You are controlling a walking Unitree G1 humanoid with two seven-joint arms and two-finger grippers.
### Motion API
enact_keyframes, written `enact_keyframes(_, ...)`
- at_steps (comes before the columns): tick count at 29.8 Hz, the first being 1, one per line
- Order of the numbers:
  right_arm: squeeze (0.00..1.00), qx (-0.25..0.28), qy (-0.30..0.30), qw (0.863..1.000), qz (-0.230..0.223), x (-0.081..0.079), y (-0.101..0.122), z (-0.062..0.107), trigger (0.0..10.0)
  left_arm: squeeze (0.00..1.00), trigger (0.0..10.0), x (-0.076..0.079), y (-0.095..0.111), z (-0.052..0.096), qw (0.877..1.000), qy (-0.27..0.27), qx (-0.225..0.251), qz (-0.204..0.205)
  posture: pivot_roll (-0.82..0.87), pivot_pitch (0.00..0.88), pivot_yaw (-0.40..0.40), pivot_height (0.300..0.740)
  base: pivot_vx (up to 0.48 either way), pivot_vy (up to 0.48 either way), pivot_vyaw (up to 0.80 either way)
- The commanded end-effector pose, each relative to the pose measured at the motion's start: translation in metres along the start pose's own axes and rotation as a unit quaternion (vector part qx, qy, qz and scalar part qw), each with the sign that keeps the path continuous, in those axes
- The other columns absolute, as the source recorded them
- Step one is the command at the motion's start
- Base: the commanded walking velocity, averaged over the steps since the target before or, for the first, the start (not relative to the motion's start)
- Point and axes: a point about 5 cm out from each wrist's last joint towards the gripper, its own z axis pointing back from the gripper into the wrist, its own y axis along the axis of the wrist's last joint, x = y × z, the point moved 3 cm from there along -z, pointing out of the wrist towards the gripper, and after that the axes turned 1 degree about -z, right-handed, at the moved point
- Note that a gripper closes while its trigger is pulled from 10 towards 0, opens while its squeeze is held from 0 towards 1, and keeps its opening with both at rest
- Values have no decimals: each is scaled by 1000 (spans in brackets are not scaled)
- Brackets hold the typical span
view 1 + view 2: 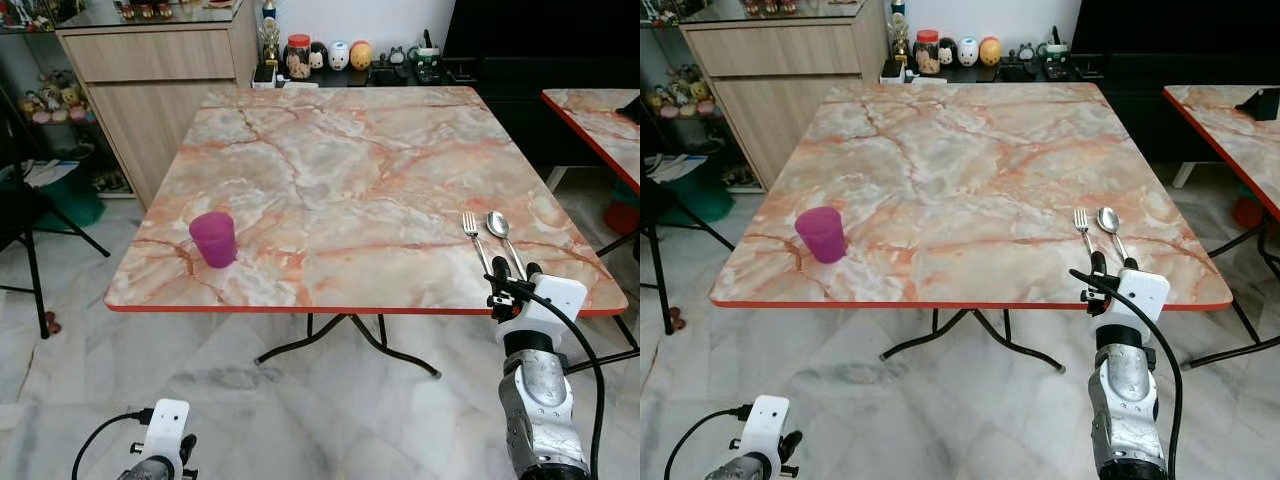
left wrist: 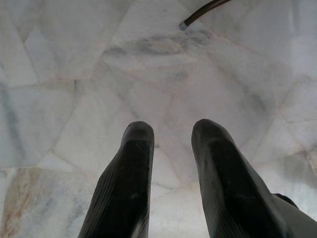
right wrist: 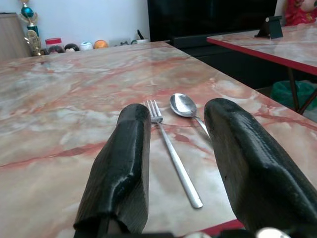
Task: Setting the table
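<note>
On the marble table, near its front edge, fork and spoon lie side by side; right gripper hovers spread, empty; left gripper hangs parted over floor; purple cup stands apart.

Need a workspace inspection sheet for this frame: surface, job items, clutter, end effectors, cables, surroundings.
Surface: marble-pattern table with a red edge, on black metal legs.
Job's things: purple cup upright near the front left corner; fork and spoon side by side near the front right edge, heads pointing away from the robot.
Clutter: nothing seen on the table.
End effectors: right end effector open, at the table's front edge, aimed at the fork and spoon, touching neither. Left end effector open, low over the floor.
Cables: black cable looping along the right wrist; another at the left wrist.
Surroundings: wooden cabinet, shelf of figurines and jars, second table at right, marble floor.
</note>
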Motion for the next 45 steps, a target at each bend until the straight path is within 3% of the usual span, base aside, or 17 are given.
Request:
enact_keyframes(1, 0, 4, -5, 1000, -1, 3, 3, -2, 10000, 0, 10000, 1, -6, 1, 1000, -5, -12, -5, -20, 0, 25, 740, 0, 0, 0)
enact_keyframes(11, 0, 6, 0, 1000, -1, 2, 4, -2, 10000, 0, 10000, 2, -7, 1, 1000, -6, -14, -3, -23, 0, 27, 740, 0, 0, 0)
enact_keyframes(26, 0, 2, 4, 1000, -1, 1, 2, -1, 10000, 0, 10000, 7, -4, 0, 1000, -8, -12, -5, -25, 0, 26, 740, 268, 0, 0)
enact_keyframes(45, 0, -7, 3, 1000, -7, 0, 4, -5, 10000, 0, 10000, 10, 3, -1, 1000, -13, 3, -8, -24, 0, 24, 740, 0, 0, 0)
